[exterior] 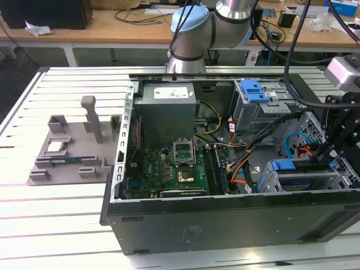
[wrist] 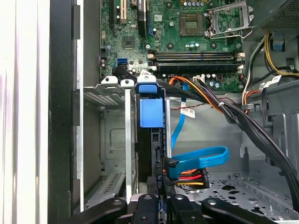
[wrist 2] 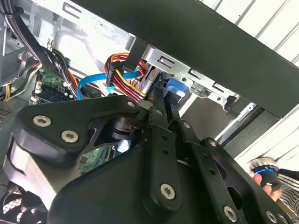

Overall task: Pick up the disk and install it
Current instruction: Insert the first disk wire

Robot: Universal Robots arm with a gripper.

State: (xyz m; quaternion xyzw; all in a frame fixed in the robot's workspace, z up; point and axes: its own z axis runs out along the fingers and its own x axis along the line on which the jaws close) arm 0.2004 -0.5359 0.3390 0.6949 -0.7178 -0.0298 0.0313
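Between end effector (wrist: 161, 198) fingers — disk (wrist: 150, 140).

Arm (exterior: 197, 28) reaching over to the exterior view's right, end effector (wrist: 159, 198) pointed downward, fingers close together

Open computer case (exterior: 225, 219) on the worktop (exterior: 56, 225), parts tray (exterior: 67, 152) on the exterior view's left, disk (wrist: 151, 112) upright in the case's drive bay (wrist: 112, 140)

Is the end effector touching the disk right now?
Touching. In the first wrist view the end effector closes on the disk's edge, which stands in the drive cage.
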